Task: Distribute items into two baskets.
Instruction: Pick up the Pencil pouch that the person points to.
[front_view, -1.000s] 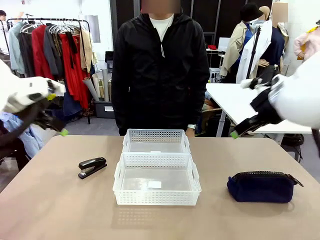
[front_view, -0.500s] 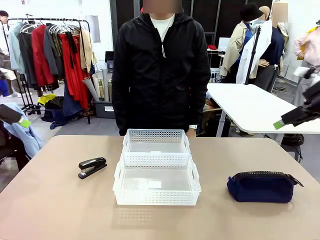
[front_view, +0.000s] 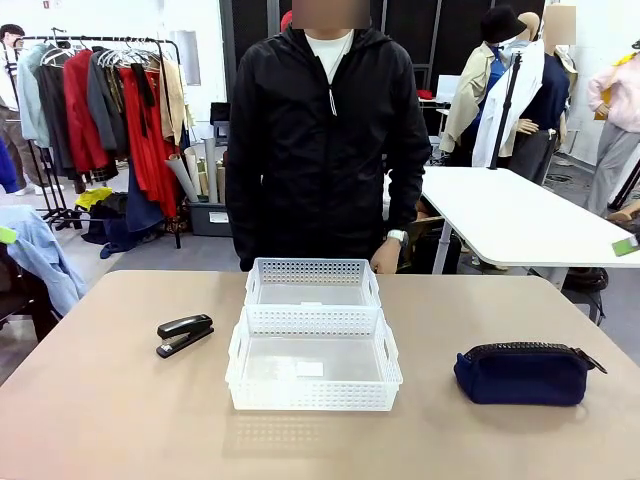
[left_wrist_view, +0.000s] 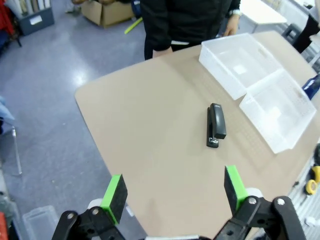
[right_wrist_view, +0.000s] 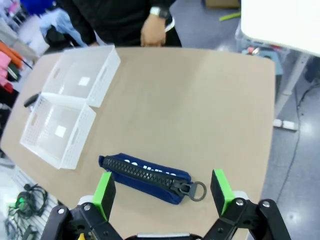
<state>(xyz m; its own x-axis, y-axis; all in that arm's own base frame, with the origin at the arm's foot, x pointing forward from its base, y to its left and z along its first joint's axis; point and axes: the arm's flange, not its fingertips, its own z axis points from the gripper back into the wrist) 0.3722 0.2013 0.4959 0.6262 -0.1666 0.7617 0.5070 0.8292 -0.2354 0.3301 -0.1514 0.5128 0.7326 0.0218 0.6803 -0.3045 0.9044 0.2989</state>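
Tan table (front_view: 100, 420): near basket (front_view: 314, 396), far basket (front_view: 312, 268) central; stapler (front_view: 184, 334) 9 o'clock, pouch (front_view: 523, 374) 3 o'clock. Left gripper (left_wrist_view: 174, 191), right gripper (right_wrist_view: 162, 191): apart, empty.

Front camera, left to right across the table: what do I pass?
stapler → near basket, with the far basket straight behind it → pouch
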